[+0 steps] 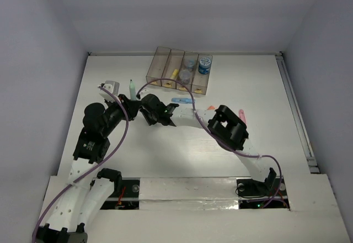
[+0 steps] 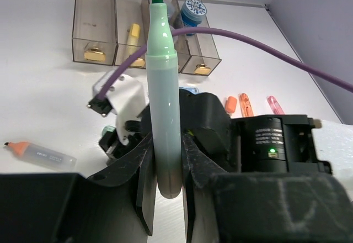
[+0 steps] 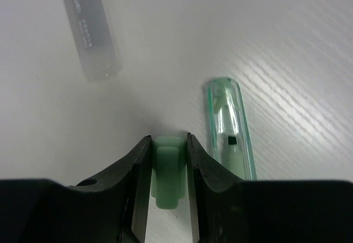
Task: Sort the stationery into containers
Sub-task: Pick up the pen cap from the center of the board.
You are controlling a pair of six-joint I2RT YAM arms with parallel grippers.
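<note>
Your left pincer (image 2: 167, 146) is closed on a pale green marker-like stick with a dark green tip (image 2: 163, 77). It grips the stick near its blunt end, so the tip points toward the four narrow translucent smoky-brown plastic bins (image 2: 94, 11), which stand side by side at the far side of the white desk (image 2: 44, 99). The near bin ends carry small yellow labels (image 2: 95, 53); nothing written on them can be read. The second bin from the left holds a yellow stick (image 2: 133, 36). The rightmost bin holds round blue tape-like rolls (image 2: 193, 11), the upper one with a white patterned face. Your right pincer (image 3: 167, 143) is drawn in narrow and clamps a small pale green plastic cap (image 3: 167, 177) low over the desk. Just to the right of that cap, a clear green-tinted stick-like tool lies flat on the desk. Farther off lies a translucent grey barrel (image 3: 91, 27) with white print along it; the larger word looks like "deli" and the smaller line is too blurred to read. From the left wrist, two short orange sticks (image 2: 245, 105) and a pink stick (image 2: 274, 105) lie on the desk beyond the right arm. A purple cable (image 2: 248, 38) arcs across in front of the bins.
</note>
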